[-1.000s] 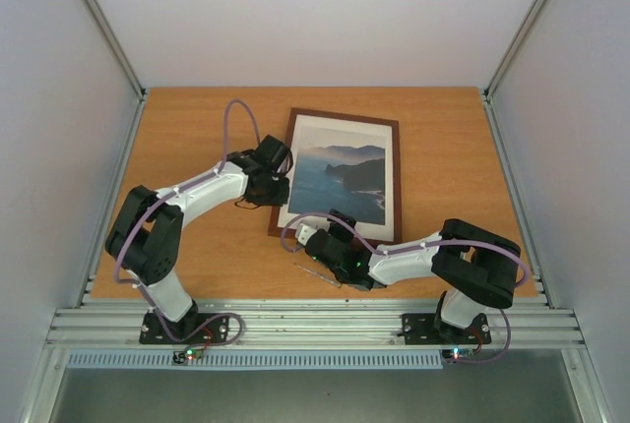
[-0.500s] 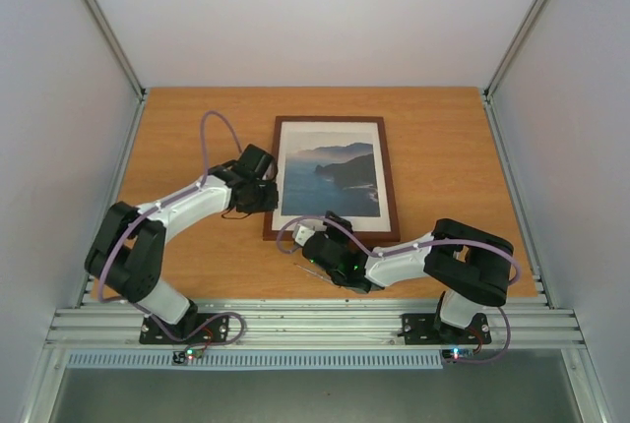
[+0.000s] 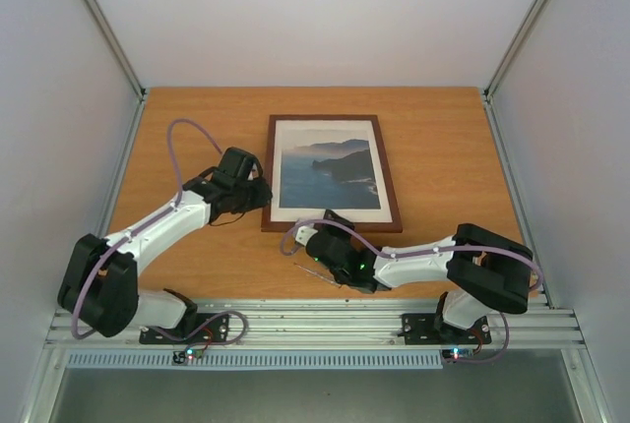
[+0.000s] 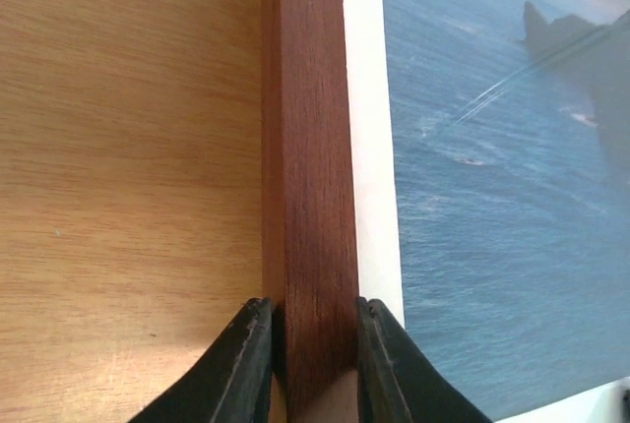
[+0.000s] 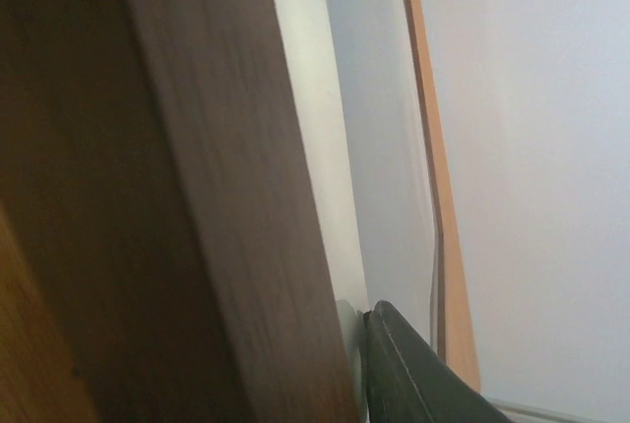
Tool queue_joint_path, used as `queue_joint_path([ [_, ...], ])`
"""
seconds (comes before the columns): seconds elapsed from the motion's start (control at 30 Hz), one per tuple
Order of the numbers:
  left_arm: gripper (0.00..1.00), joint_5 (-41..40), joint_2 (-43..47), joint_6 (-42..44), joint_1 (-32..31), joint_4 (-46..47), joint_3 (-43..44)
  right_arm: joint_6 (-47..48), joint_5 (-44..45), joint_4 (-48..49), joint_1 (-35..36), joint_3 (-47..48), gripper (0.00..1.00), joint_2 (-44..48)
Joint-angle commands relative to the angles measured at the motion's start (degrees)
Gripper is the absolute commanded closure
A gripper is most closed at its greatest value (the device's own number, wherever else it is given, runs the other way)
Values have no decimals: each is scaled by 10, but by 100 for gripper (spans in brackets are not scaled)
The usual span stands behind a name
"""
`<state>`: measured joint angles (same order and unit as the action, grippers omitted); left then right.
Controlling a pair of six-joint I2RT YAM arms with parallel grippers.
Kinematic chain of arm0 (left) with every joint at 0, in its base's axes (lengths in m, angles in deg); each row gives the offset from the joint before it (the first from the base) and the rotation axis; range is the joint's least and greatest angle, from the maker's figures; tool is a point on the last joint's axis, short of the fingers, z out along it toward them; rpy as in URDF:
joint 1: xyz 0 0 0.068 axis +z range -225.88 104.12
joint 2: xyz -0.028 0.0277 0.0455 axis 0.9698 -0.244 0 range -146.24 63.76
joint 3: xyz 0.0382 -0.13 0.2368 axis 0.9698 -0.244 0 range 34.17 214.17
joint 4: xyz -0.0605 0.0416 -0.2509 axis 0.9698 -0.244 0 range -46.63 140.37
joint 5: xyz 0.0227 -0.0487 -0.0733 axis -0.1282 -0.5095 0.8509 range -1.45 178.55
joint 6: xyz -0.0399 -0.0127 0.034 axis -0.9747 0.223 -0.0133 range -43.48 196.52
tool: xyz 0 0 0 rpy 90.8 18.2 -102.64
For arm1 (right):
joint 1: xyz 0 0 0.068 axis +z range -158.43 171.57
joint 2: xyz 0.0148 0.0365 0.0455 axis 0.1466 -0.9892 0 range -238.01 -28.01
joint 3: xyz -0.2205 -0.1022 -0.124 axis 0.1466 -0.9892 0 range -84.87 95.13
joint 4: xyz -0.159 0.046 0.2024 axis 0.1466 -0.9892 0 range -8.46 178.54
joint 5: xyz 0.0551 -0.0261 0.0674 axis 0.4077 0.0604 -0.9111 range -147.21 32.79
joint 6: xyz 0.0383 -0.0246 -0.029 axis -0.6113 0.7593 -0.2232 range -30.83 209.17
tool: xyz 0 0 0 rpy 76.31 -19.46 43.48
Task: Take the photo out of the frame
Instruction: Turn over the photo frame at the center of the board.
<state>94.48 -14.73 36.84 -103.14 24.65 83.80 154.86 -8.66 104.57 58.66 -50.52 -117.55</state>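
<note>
The frame [image 3: 268, 172], thin reddish-brown wood, is held up over mid-table with the photo [image 3: 327, 169] of blue sea and dark cliffs inside it. My left gripper [image 3: 264, 195] is shut on its left rail near the front corner. In the left wrist view the fingers [image 4: 251, 354] pinch the rail [image 4: 307, 148] from both sides, with the photo [image 4: 492, 197] to the right. My right gripper [image 3: 330, 224] sits at the frame's near rail. In the right wrist view one finger [image 5: 413, 374] presses the rail's [image 5: 217, 197] inner edge; the other finger is hidden behind the rail.
A thin metal rod [image 3: 317, 272] lies on the wooden table [image 3: 443, 148] just in front of the right gripper. White walls enclose the table on three sides. An aluminium rail [image 3: 315, 320] runs along the near edge.
The frame has turned and moved left, and is now held square to the table. My left arm swung left with it. The right gripper's jaws have closed onto the near rail.
</note>
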Motion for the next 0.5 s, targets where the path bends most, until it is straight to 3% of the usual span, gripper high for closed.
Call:
queue_joint_path([
  [0.0,78,-16,51,-23,11,-12,-5,-74,-9,36,-7,9,83,42],
  [0.17,62,-64,126,-12,13,-55,12,-65,-22,26,-7,18,91,82],
  [0.33,30,-147,208,23,14,-115,45,-67,-44,12,-7,32,99,126],
  [0.47,20,-211,260,63,13,-168,78,-64,-59,27,-7,42,99,157],
])
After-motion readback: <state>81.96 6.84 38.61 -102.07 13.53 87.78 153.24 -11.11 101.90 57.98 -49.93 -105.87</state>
